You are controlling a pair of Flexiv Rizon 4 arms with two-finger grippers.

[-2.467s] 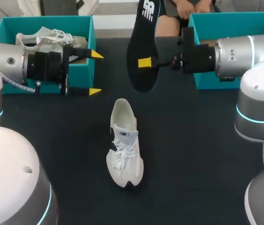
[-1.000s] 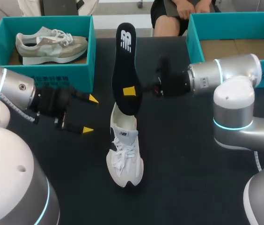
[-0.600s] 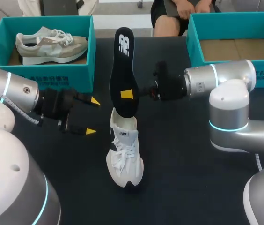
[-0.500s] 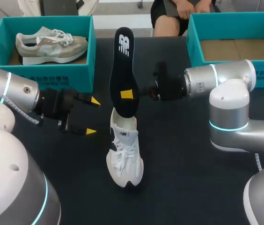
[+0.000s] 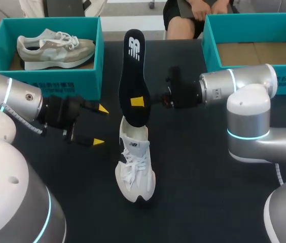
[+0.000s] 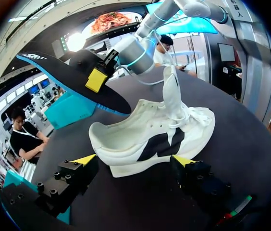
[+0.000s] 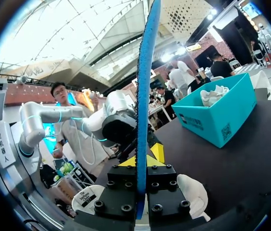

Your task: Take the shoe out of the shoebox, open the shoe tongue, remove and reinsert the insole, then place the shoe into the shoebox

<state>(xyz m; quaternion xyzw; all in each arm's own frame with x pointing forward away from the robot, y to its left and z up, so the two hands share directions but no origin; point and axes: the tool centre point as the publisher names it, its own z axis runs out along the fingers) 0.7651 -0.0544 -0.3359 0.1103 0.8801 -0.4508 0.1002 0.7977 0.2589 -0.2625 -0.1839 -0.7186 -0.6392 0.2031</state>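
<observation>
Overhead, my right gripper [image 5: 137,102], its arm level from the right, pinches the black insole [image 5: 132,66] upright, low end over the heel of the white shoe [image 5: 134,167] at mid-table. Only the right wrist view confirms both fingers clamping it edge-on. The left wrist view alone shows the tongue [image 6: 170,91] standing up. My left gripper [image 5: 100,125], fingers spread, hangs just left of the shoe.

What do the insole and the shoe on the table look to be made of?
The insole looks like foam: matte black cloth-like top, blue underside showing edge-on in the right wrist view. The shoe has an off-white matte fabric or suede-like upper, flat woven laces and a thick sole, probably foam.
</observation>
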